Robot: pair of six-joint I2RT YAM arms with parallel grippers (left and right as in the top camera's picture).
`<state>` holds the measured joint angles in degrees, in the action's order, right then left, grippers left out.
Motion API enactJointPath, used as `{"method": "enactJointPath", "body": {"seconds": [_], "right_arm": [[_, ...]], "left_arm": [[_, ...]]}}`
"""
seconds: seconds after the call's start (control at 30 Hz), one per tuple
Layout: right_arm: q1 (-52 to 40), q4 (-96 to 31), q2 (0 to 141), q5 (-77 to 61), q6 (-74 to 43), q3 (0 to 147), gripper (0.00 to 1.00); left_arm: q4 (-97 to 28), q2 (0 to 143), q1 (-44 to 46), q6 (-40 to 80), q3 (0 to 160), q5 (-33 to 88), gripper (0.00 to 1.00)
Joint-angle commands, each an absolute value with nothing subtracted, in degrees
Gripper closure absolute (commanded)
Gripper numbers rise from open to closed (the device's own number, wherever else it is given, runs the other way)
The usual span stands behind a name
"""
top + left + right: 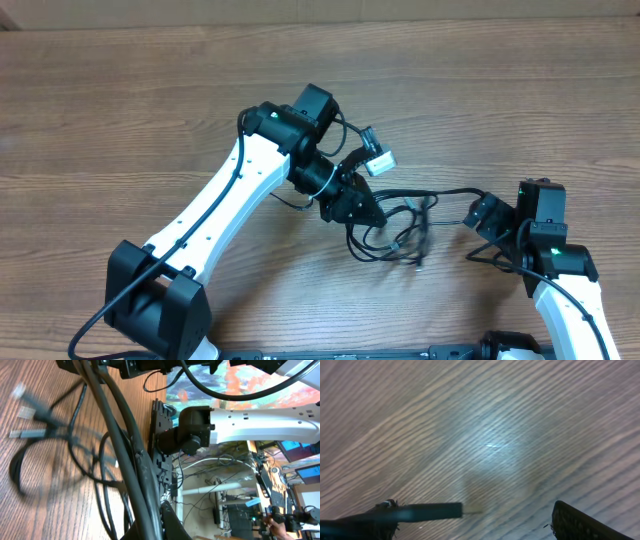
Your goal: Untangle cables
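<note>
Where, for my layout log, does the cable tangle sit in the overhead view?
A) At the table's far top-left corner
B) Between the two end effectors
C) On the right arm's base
B: the overhead view shows the cables looped in the air between the left end effector and the right end effector.

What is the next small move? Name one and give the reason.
Probably close the right gripper on the cable strand reaching it. Its fingers look apart in the wrist view, while the left gripper holds the cable tangle up off the table, so a second hold could let them separate it.
</note>
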<state>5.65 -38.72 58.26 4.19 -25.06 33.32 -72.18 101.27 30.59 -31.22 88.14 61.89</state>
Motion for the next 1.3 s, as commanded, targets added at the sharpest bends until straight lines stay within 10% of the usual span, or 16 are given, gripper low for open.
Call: {"method": "enactJointPath", "body": {"seconds": [0.0,0.8,1.27], "right_arm": [[6.50,-38.92,58.65,9.02,-25.76,33.41,0.05],[6.50,-43.48,58.63,13.67,-25.78,33.41,0.00],[6.50,-46.24,58.63,17.58,-33.06,33.41,0.00]], "left_arm": [[-72.40,99.63,29.78,-30.63,89.45,63.44,0.96],[-71.94,99.63,29.50,-28.58,89.45,60.84,0.96],[-66.17,99.63,29.15,-3.18,89.45,42.33,0.96]]}}
